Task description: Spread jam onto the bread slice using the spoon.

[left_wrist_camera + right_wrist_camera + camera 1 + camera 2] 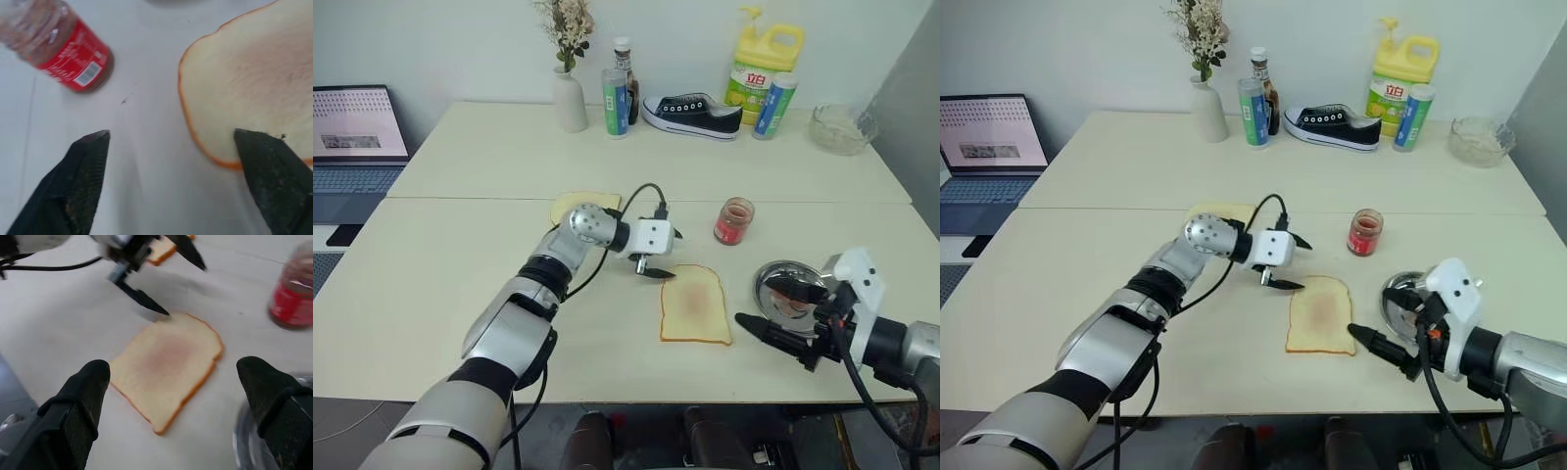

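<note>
The bread slice lies flat on the table, at 6 o'clock from the jam jar. The left gripper, fingers spread and empty, hovers at the slice's 11 o'clock corner. The right gripper, fingers also spread, sits at the slice's 3 o'clock, over the steel plate.

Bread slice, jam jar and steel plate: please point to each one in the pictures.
bread slice (693, 305), left eye view, on its pinkish toasted centre.
jam jar (733, 221), left eye view, on its red label.
steel plate (771, 278), left eye view, on its left rim.
</note>
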Available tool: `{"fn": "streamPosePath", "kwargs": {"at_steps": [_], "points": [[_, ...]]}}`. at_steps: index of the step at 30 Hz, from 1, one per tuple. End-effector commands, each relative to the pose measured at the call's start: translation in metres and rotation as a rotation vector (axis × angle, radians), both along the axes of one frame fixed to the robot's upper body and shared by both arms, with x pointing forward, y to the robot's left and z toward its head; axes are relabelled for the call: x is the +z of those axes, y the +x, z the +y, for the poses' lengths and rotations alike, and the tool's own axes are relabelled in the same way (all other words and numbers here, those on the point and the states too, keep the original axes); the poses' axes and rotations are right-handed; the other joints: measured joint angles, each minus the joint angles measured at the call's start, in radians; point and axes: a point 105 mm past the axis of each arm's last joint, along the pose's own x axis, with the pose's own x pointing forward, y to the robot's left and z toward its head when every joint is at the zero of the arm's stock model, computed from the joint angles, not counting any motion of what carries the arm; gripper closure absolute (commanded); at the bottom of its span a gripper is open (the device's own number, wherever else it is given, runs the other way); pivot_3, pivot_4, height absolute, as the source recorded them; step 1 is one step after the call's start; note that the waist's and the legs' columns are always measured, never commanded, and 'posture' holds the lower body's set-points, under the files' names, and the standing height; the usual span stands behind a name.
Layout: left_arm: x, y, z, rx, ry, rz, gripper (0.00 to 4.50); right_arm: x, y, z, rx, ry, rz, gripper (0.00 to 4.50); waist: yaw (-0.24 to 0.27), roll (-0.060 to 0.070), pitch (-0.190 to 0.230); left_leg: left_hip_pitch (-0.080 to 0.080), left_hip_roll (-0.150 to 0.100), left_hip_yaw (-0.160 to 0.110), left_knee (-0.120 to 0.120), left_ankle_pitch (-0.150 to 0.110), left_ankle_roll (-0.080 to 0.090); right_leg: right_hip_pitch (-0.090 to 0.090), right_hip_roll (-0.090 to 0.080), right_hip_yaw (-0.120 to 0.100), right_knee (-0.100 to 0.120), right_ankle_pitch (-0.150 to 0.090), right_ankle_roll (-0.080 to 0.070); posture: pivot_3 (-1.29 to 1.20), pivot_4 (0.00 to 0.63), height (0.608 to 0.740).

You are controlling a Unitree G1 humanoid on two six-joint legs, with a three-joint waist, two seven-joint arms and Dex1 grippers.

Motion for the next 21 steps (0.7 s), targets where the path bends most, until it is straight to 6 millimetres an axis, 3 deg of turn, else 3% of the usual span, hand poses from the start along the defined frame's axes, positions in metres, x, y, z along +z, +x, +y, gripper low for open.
{"fn": "streamPosePath", "kwargs": {"at_steps": [1,5,9,14,21], "points": [[0.038,-0.018,-0.006,-0.048,-0.228,0.087,0.30,0.011,0.002,-0.038,-0.205,0.009,-0.084,0.00,0.000,0.001,-0.001,0.000,0.000,0.000,-0.001,0.000,0.000,0.000,-0.001,0.000,0.000,0.001,-0.002,0.00,0.150,0.740],[0.058,-0.071,-0.010,-0.167,-0.399,0.298,0.30,0.007,-0.002,-0.087,-0.467,0.215,-0.101,0.00,-0.001,0.001,-0.001,0.001,0.001,0.000,0.000,0.000,0.000,0.001,-0.001,0.000,0.000,0.002,-0.003,0.00,0.150,0.740],[0.045,-0.090,-0.012,-0.155,-0.367,0.331,0.30,-0.011,0.005,-0.131,-0.657,0.416,-0.067,0.00,-0.003,0.002,-0.001,0.003,0.000,0.000,0.000,0.000,0.000,0.001,0.000,0.001,0.001,0.001,-0.003,0.00,0.150,0.740],[0.044,-0.096,-0.023,-0.139,-0.389,0.347,0.30,-0.028,0.027,-0.148,-0.657,0.627,0.017,0.00,-0.007,0.005,-0.003,0.008,0.000,0.004,0.000,0.002,0.002,0.004,0.000,0.005,0.001,0.001,-0.002,0.00,0.150,0.740],[0.047,-0.112,-0.033,-0.134,-0.430,0.374,0.30,-0.061,0.056,-0.153,-0.620,0.702,0.148,0.00,-0.005,0.007,-0.004,0.006,0.000,0.004,-0.002,0.002,0.003,0.003,0.001,0.004,0.001,0.001,-0.002,0.00,0.150,0.740]]}}
